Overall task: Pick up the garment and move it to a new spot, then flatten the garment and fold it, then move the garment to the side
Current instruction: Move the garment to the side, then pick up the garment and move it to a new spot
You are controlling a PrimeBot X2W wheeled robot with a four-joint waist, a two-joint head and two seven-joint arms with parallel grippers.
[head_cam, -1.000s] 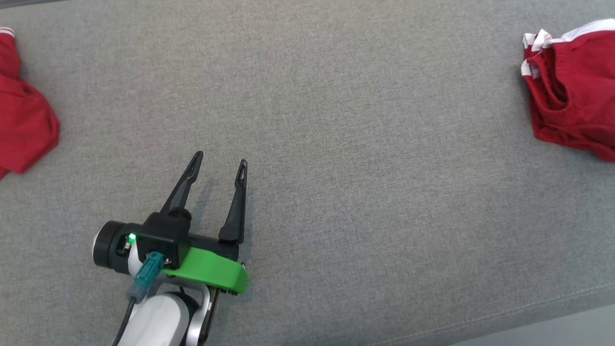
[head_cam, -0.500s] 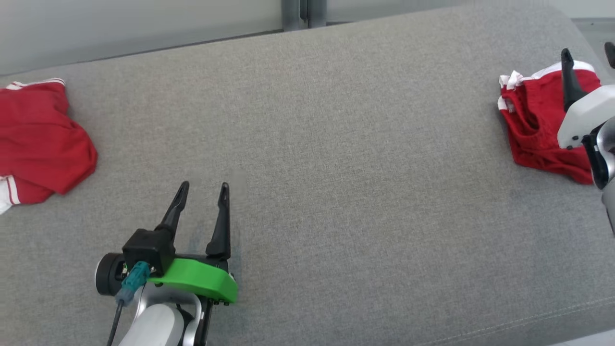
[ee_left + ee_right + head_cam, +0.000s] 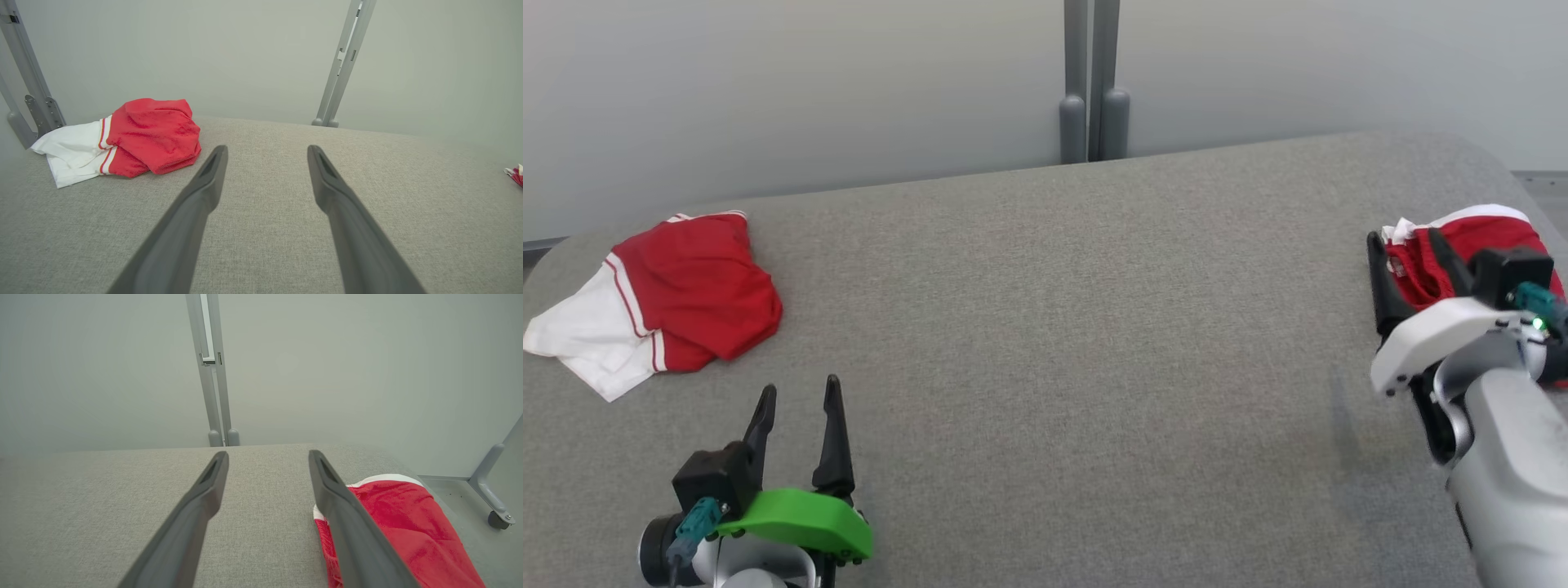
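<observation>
On the right edge of the grey cushion (image 3: 1045, 343), my right gripper (image 3: 1406, 237) stands with its two dark fingers spread wide and nothing between them. The crumpled red garment (image 3: 1490, 233) lies right at those fingers: from the head, one finger (image 3: 1380, 278) sits just beside the cloth's left edge and the other rises in front of its bunched folds. From my right wrist, the right gripper (image 3: 268, 453) points across bare cushion, and the red cloth (image 3: 400, 522) lies under and beyond the right-hand finger (image 3: 347, 522). Whether a fingertip touches the fabric, I cannot tell.

That garment is a rumpled heap, deep red with a white band along its far edge and white trim at the far-left corner.

My left gripper (image 3: 800, 385) hangs low at the near left, fingers just as wide apart and empty (image 3: 267, 149). Beyond it lies a red-and-white garment (image 3: 686, 286), well apart from the fingertips (image 3: 155, 134).
</observation>
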